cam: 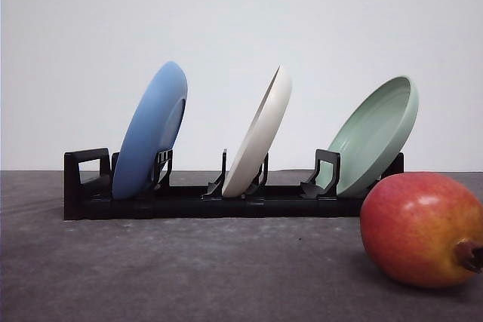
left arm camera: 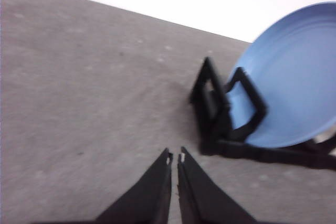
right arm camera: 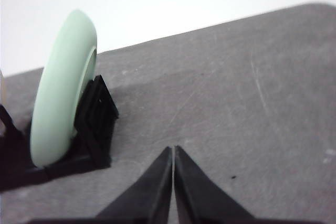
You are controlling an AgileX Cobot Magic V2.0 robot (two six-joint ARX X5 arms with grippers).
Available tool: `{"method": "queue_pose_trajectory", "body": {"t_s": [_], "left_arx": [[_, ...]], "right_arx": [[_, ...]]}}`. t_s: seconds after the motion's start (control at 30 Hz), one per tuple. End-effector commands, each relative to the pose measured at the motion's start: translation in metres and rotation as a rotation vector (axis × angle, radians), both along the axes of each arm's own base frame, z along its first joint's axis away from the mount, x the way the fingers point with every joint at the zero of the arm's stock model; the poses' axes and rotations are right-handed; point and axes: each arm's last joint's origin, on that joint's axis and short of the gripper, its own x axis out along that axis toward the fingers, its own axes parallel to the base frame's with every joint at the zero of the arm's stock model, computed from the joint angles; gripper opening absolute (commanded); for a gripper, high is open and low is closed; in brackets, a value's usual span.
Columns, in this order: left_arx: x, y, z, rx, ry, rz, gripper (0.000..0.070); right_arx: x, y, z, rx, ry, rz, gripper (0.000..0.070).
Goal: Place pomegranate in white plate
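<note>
The pomegranate (cam: 421,228) was seen in the front view lying on the grey surface (cam: 189,269), near the camera, with its dark calyx stub turned away from the rack; it was not held and no jaws were near it. The white plate (cam: 260,135) was propped on edge in the middle slot of a black rack (cam: 189,203), between a blue plate (cam: 151,132) and a pale green plate (cam: 375,135), all three leaning the same way and well apart from the fruit. Nothing was carried in any plate. No writing or label could be read. In the left wrist view the left gripper (left arm camera: 175,160) was shown with its jaws clenched together, empty, above bare surface, the blue plate and the rack's end lying ahead and off to one side. In the right wrist view the right gripper (right arm camera: 173,150) was likewise pressed closed on nothing, with the pale green plate seen edge-on in the rack ahead and to one side of the jaws.
</note>
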Motion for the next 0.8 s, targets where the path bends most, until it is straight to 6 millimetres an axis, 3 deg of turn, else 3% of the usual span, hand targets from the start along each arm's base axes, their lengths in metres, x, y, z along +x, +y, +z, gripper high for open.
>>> {"method": "queue_pose_trajectory", "body": {"t_s": [0.0, 0.27, 0.47, 0.63, 0.77], "left_arx": [[-0.003, -0.001, 0.021, -0.045, -0.053, -0.016, 0.0003], [-0.007, -0.006, 0.093, -0.091, -0.020, -0.152, 0.0003], [0.001, -0.013, 0.147, -0.093, 0.073, -0.375, 0.0003], [0.014, -0.021, 0.174, -0.065, 0.142, -0.618, 0.0003], [0.021, -0.024, 0.185, -0.025, 0.128, -0.756, 0.0001]], "right_arx": [[-0.003, 0.000, 0.018, 0.110, -0.047, -0.009, 0.0000], [-0.013, 0.004, 0.090, 0.170, -0.027, 0.098, 0.0000], [-0.013, 0.010, 0.143, 0.053, 0.070, 0.317, 0.0000], [-0.011, 0.014, 0.175, -0.060, 0.113, 0.534, 0.0000], [-0.008, 0.018, 0.191, -0.087, 0.083, 0.686, 0.0000]]}}
